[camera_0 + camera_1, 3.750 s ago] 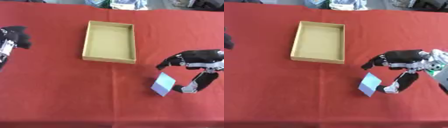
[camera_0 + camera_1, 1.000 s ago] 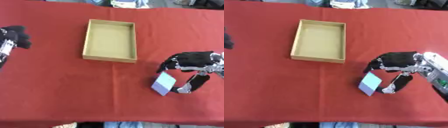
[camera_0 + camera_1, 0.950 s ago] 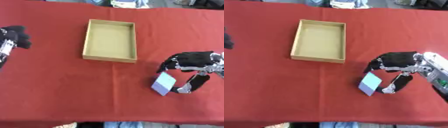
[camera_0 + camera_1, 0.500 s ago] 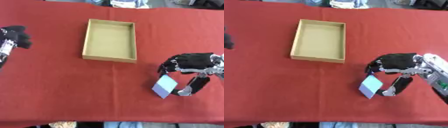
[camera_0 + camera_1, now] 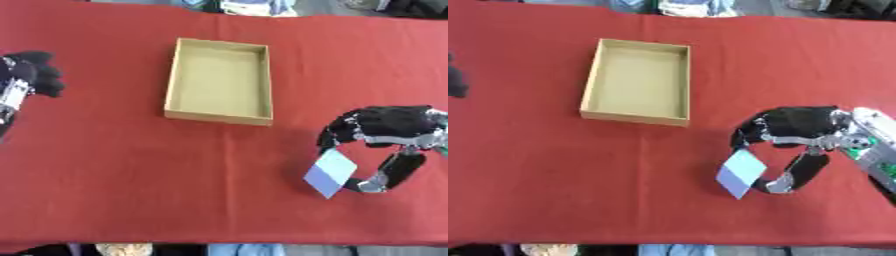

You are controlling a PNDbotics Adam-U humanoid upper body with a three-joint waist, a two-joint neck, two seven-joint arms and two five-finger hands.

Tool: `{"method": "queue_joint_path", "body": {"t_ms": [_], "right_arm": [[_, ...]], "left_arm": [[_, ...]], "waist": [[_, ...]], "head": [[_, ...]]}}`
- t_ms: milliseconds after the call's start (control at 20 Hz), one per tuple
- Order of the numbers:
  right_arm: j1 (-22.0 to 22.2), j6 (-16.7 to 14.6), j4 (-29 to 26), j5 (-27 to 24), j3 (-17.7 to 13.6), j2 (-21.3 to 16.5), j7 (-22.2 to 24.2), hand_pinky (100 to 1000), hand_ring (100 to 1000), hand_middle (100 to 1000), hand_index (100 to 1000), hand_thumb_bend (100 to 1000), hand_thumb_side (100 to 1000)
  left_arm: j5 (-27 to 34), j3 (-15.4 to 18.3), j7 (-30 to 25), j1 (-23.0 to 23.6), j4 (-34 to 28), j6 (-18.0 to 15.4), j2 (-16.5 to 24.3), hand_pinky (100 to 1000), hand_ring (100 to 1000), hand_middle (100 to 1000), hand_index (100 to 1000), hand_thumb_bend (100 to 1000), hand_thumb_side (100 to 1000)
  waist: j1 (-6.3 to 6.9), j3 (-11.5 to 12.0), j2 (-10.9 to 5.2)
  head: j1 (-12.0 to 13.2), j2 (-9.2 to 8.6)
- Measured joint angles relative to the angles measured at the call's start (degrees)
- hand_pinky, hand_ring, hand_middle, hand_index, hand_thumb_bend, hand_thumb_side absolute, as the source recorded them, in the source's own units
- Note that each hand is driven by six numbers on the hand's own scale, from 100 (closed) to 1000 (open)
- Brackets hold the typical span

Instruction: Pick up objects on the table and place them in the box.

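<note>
A pale blue cube stands tilted on the red table at the lower right. My right hand arches over it, fingers curled down at the cube's upper edge and thumb at its lower right corner, pinching it. The open tan cardboard box lies at upper centre, with nothing visible inside. My left hand shows at the left edge with curled fingers, holding nothing.
Cloth and other clutter lie beyond the table's far edge. The table's near edge runs along the bottom of the view, just below the cube.
The whole picture has shifted a little, so the camera moved. The right hand stays on the blue cube, a bit lower in view. The left hand has not moved.
</note>
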Motion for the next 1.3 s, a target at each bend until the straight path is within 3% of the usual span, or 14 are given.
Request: {"method": "queue_joint_path", "body": {"t_ms": [400, 650, 1000, 1050, 1100, 1300], "right_arm": [[-3.61, 4.78, -2.27, -13.53, -2.76, -2.64, 4.78, 775, 755, 745, 586, 158, 507], [-9.09, 6.55, -1.19, -17.42, -4.63, -3.21, 6.55, 780, 765, 754, 592, 196, 473], [-16.75, 6.43, 5.22, -15.85, -6.69, -2.29, 6.43, 786, 773, 762, 595, 221, 447], [-17.87, 6.33, 6.75, -15.02, -6.95, -1.73, 6.34, 786, 772, 763, 595, 100, 414], [-19.11, 6.22, 8.54, -14.02, -7.21, -0.96, 6.22, 787, 773, 763, 595, 227, 440], [-23.97, 5.36, 17.3, -8.47, -8.67, 3.22, 5.36, 787, 769, 762, 594, 219, 430]], "left_arm": [[-0.17, 0.0, -0.01, 0.08, 0.0, 0.02, 0.0, 646, 630, 613, 807, 100, 788], [-0.17, -0.01, -0.15, 0.09, 0.0, 0.13, 0.0, 646, 631, 613, 807, 100, 789], [-0.16, -0.69, -0.64, -0.59, -0.01, 0.11, 0.01, 647, 631, 613, 806, 100, 789], [-0.12, -0.82, -0.8, -0.95, -0.01, 0.14, 0.01, 647, 631, 613, 806, 100, 790], [-0.02, -1.04, -0.99, -1.22, -0.01, 0.11, 0.01, 647, 631, 613, 806, 100, 790], [0.15, -1.71, -1.74, -2.03, -0.02, 0.13, -0.04, 647, 632, 613, 806, 100, 791]], "waist": [[-0.31, -0.03, -0.23], [-0.45, 0.56, -0.24], [-1.14, 2.84, 0.02], [-1.32, 3.38, 0.2], [-1.44, 3.95, 0.36], [-1.67, 5.79, 0.85]], "head": [[0.24, 0.0], [0.07, 0.0], [-0.92, 0.0], [-1.12, 0.0], [-1.31, -0.01], [-2.0, -0.21]]}}
